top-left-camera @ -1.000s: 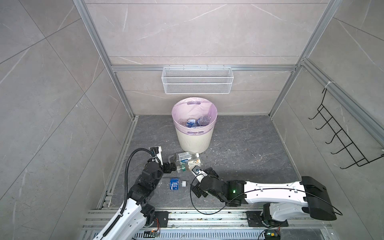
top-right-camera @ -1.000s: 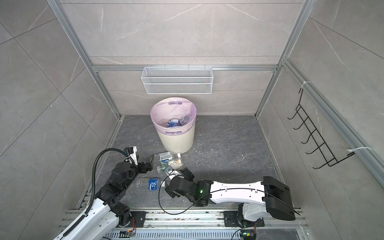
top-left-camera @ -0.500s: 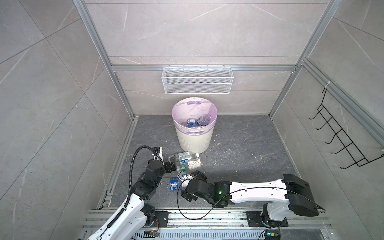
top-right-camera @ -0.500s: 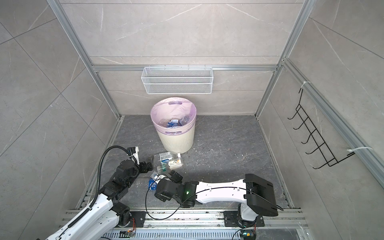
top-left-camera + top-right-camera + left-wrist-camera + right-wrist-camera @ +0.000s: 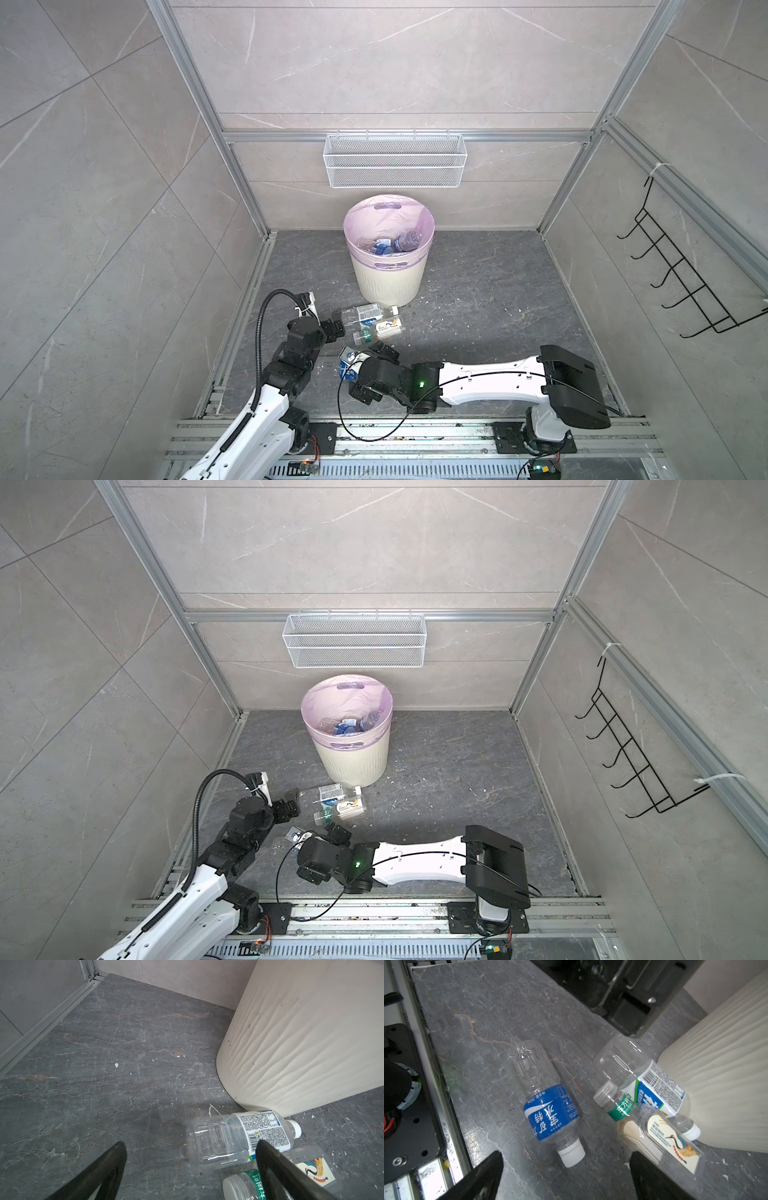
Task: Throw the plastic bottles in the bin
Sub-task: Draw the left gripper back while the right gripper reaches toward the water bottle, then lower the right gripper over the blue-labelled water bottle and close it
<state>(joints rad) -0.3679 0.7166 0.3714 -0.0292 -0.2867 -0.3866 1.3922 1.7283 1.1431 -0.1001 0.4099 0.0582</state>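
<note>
The cream ribbed bin (image 5: pixel 388 270) (image 5: pixel 353 754) with its pink liner stands mid-floor, and several plastic bottles (image 5: pixel 390 245) lie inside it. Two more lie at its foot: a clear bottle with a white-and-blue label (image 5: pixel 239 1138) (image 5: pixel 643 1080), and one with both a green label (image 5: pixel 616 1103) and a bird label (image 5: pixel 664 1138). Apart from these lies a blue-labelled bottle (image 5: pixel 548 1109) (image 5: pixel 347 370). My left gripper (image 5: pixel 191 1147) (image 5: pixel 338 326) is open just short of the clear bottle's base. My right gripper (image 5: pixel 566 1159) (image 5: pixel 365 357) is open, low over the floor, with the blue bottle's white cap just ahead of it.
A white wire basket (image 5: pixel 395 160) hangs on the back wall above the bin. A black hook rack (image 5: pixel 685 282) is on the right wall. Aluminium rails (image 5: pixel 415 432) run along the front edge and the left wall. The two grippers work close together.
The right arm has swung left, bringing its gripper from beside the bottle cluster to the blue-labelled bottle. The left gripper has edged left, away from the clear bottle.
</note>
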